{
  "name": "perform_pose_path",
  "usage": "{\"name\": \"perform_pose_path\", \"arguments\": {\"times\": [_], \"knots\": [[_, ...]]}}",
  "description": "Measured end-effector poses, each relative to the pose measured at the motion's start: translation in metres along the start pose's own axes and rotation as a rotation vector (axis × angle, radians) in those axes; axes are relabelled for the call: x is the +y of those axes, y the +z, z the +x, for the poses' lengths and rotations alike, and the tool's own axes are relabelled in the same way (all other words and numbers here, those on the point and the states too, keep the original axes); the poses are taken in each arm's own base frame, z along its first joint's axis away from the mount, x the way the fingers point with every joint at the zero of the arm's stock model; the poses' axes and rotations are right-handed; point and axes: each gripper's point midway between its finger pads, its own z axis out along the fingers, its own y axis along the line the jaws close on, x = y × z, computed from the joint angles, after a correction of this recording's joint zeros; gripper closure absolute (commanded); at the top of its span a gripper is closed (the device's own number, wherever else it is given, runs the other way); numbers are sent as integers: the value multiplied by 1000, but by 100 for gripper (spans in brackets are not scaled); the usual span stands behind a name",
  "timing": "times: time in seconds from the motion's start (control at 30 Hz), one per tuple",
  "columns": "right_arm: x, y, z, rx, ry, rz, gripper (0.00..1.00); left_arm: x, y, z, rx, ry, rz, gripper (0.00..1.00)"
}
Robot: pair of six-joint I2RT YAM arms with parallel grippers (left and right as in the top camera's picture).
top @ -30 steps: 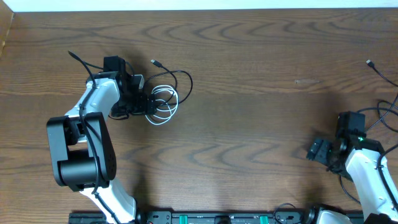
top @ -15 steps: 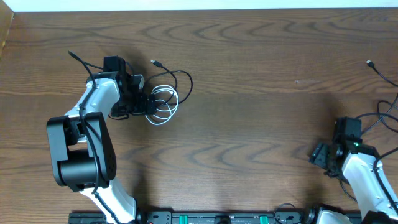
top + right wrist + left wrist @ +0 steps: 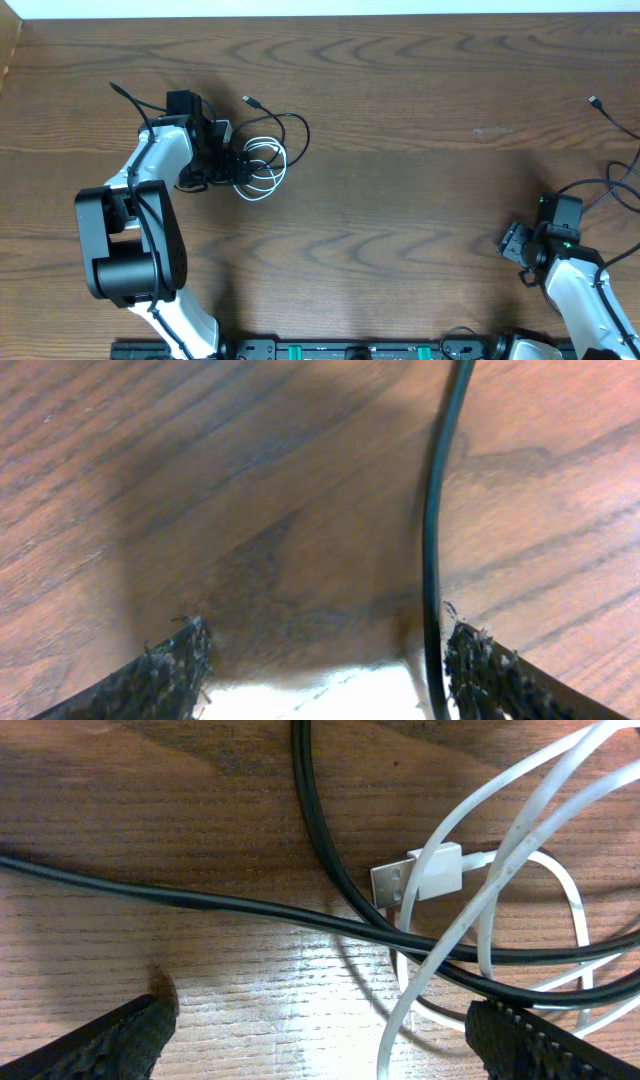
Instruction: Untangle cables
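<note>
A white cable (image 3: 262, 166) lies coiled and tangled with a black cable (image 3: 285, 122) at the left of the table. My left gripper (image 3: 238, 166) is open and low over that tangle. In the left wrist view the white cable (image 3: 500, 870), with its USB plug (image 3: 415, 880), crosses the black cable (image 3: 320, 840) between the open fingers (image 3: 320, 1040). My right gripper (image 3: 515, 243) is open at the right front of the table. In the right wrist view a black cable (image 3: 437, 520) runs down between the fingers (image 3: 325, 670), close to the right one.
Another black cable (image 3: 612, 185) loops at the right edge of the table, with a plug end (image 3: 594, 101) further back. A black rail (image 3: 340, 350) runs along the front edge.
My right arm has drawn back toward the front edge and its gripper has shifted slightly left. The left arm and the cable tangle have not moved.
</note>
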Motion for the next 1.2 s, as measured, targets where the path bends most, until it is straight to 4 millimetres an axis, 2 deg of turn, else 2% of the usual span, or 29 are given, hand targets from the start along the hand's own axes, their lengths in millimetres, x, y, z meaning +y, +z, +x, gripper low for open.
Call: {"name": "perform_pose_path", "arguments": {"times": [0.1, 0.17, 0.27, 0.33, 0.4, 0.53, 0.9, 1.0, 1.03, 1.07, 1.1, 1.17, 1.2], "knots": [[8, 1, 2, 7, 3, -49, 27, 0, 0, 0, 0, 0, 0, 2], [13, 1, 3, 15, 4, -75, 32, 0, 0, 0, 0, 0, 0, 2], [15, 0, 4, 20, -11, -92, 58, 0, 0, 0, 0, 0, 0, 2], [16, 0, 5, 21, -14, -98, 82, 0, 0, 0, 0, 0, 0, 2], [17, 0, 5, 24, -14, -102, 99, 0, 0, 0, 0, 0, 0, 2], [21, -1, 5, 25, -14, -122, 99, 0, 0, 0, 0, 0, 0, 2], [25, 1, -12, -32, -38, -133, 99, 0, 0, 0, 0, 0, 0, 2], [17, -4, -33, -86, -54, -66, 99, 0, 0, 0, 0, 0, 0, 2], [14, -12, -56, -156, -68, -33, 99, 0, 0, 0, 0, 0, 0, 2], [12, -17, -72, -203, -73, -16, 99, 0, 0, 0, 0, 0, 0, 2], [10, -29, -102, -310, -89, 16, 99, 0, 0, 0, 0, 0, 0, 2], [8, -53, -150, -499, -123, 67, 99, 0, 0, 0, 0, 0, 0, 2], [7, -64, -167, -572, -149, 90, 99, 0, 0, 0, 0, 0, 0, 2]]}}
